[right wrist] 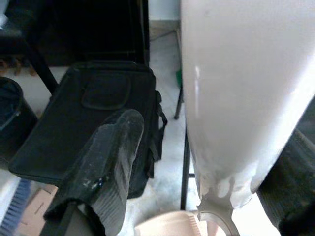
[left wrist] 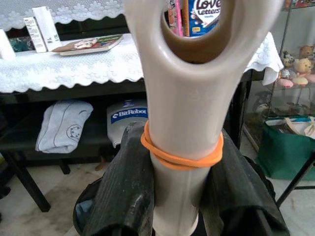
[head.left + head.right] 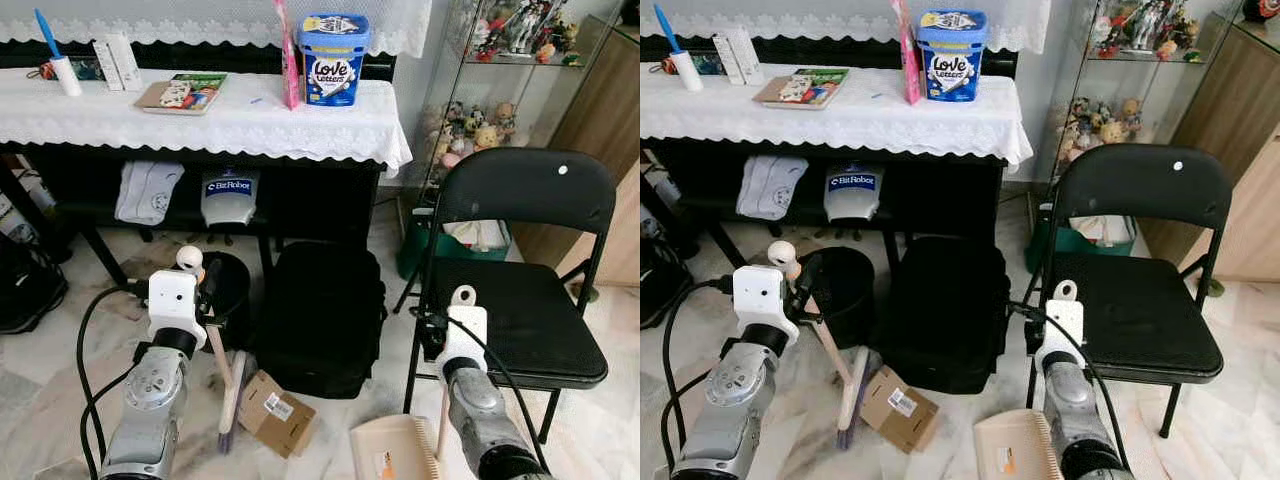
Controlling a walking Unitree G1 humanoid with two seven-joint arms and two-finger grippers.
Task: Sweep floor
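- Left gripper (image 2: 184, 196) pinches the broom (image 3: 228, 385) handle; the bristles rest on the floor (image 3: 60, 380) against a small cardboard box (image 3: 272, 412)
- Right gripper (image 1: 197, 162) clamps the dustpan (image 3: 395, 450) handle, the pan low beside the chair (image 3: 520, 300)
- Sweeping looks barely begun: the box is not yet in the pan

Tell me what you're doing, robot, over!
Left gripper shut on brush handle. Right gripper shut on dustpan handle, dustpan low by the floor. Cardboard box beside the bristles, over.
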